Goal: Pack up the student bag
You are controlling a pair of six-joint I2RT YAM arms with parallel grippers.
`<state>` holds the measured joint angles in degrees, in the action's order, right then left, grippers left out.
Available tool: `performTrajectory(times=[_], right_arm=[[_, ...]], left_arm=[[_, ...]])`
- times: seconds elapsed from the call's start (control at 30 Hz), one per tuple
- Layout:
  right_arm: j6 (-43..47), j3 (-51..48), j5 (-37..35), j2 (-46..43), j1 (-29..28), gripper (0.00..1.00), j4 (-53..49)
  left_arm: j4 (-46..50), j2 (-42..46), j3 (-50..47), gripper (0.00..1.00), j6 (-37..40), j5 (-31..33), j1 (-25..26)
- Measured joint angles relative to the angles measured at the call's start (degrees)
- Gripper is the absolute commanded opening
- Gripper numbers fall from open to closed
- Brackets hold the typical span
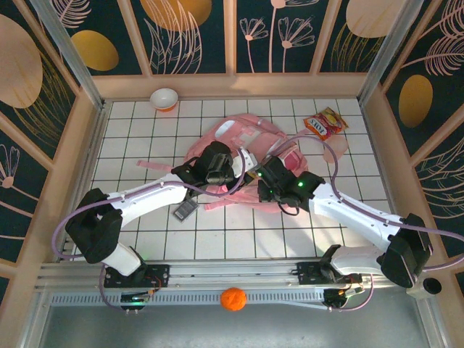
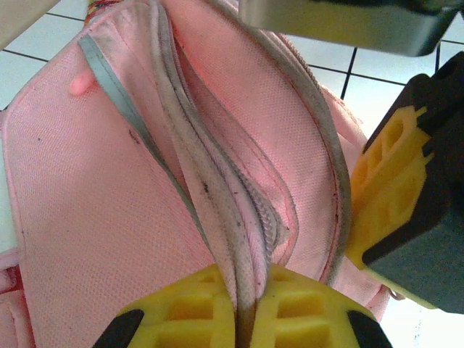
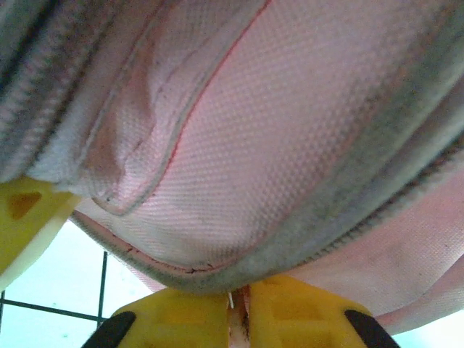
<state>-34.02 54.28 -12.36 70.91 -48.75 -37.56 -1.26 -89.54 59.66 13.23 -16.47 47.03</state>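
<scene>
We're on the opening step, we reckon: left gripper (image 2: 244, 293) and right gripper (image 3: 243, 301) each clamp a zip edge of the student bag (image 1: 243, 130) (fabric between jaws). Next prob. needs spreading them apart w/o slipping.

student bag (image 1: 243, 132): centre | bowl (image 1: 164, 98): far left | snack packet (image 1: 324, 123): far right | orange ball (image 1: 233, 299): near edge

Seen from above, the student bag (image 1: 254, 130) is partly hidden; the packet (image 1: 324, 125) print is illegible.
</scene>
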Motion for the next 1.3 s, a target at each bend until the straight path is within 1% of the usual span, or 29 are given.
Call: performTrajectory(times=[0.03,0.17,0.23,0.33,0.4,0.47,0.53,0.63,0.67,0.7,0.77,0.83,0.87,0.97,1.03,1.07,1.2,1.3], right_arm=[[0.3,0.0,0.1,0.0,0.0,0.00,0.1],[0.9,-0.2,1.0,-1.2,0.4,0.00,0.2],[1.7,-0.4,2.6,-2.1,1.6,0.00,0.2],[4.3,-0.5,7.4,-3.9,5.7,0.00,0.1],[7.0,-0.7,11.9,-5.3,9.2,0.00,0.1],[9.4,-0.8,15.6,-6.2,11.6,0.00,0.1],[11.3,-1.4,19.0,-6.8,13.4,0.00,0.6],[13.2,-2.2,22.6,-7.0,14.1,0.00,1.2],[13.7,-2.3,23.5,-7.0,14.2,0.00,1.3],[14.1,-2.3,24.6,-7.0,14.3,0.00,1.3],[14.5,-2.3,26.4,-7.0,14.6,0.00,1.5],[14.4,-2.3,27.5,-6.9,14.6,0.00,1.3],[14.0,-2.3,27.7,-6.9,14.5,0.00,1.0],[10.6,-2.8,27.8,-6.6,13.6,0.00,1.7],[7.4,-3.4,27.6,-6.4,11.8,0.00,3.8],[5.4,-3.8,27.4,-6.1,10.7,0.00,5.3],[-1.8,-4.0,25.8,-3.3,6.6,0.00,12.2],[-5.8,-3.8,24.5,0.2,3.8,0.00,16.5]], left_arm=[[0.0,0.0,0.0,0.00,0.0,0.0,0.0],[0.1,0.0,0.0,0.00,0.7,0.2,0.0],[0.0,0.0,0.0,0.00,1.9,0.2,0.0],[-0.3,0.0,0.0,0.00,4.6,-0.9,-0.3],[-0.7,0.0,0.0,0.00,7.1,-2.4,-1.0],[-0.8,0.0,0.1,0.00,9.3,-4.0,-1.6],[-0.3,0.0,0.3,0.00,11.5,-5.5,-2.3],[0.9,0.0,0.3,0.00,13.8,-6.8,-2.9],[1.4,0.0,0.3,0.01,14.3,-7.0,-3.0],[1.7,0.0,0.3,0.07,14.7,-7.1,-3.1],[2.2,0.0,0.3,0.22,14.8,-7.3,-3.3],[2.9,0.1,0.3,0.40,13.9,-6.7,-3.7],[3.2,0.1,0.3,0.43,13.2,-6.2,-4.1],[3.7,0.3,0.2,0.52,5.6,-3.0,-5.5],[3.8,1.3,-0.5,0.58,-1.6,0.3,-5.6],[4.5,2.2,-1.0,0.60,-6.7,2.9,-5.6],[9.9,5.1,-1.6,0.58,-26.9,11.2,-5.5],[12.5,5.9,-3.0,0.57,-40.0,13.6,-6.2]])
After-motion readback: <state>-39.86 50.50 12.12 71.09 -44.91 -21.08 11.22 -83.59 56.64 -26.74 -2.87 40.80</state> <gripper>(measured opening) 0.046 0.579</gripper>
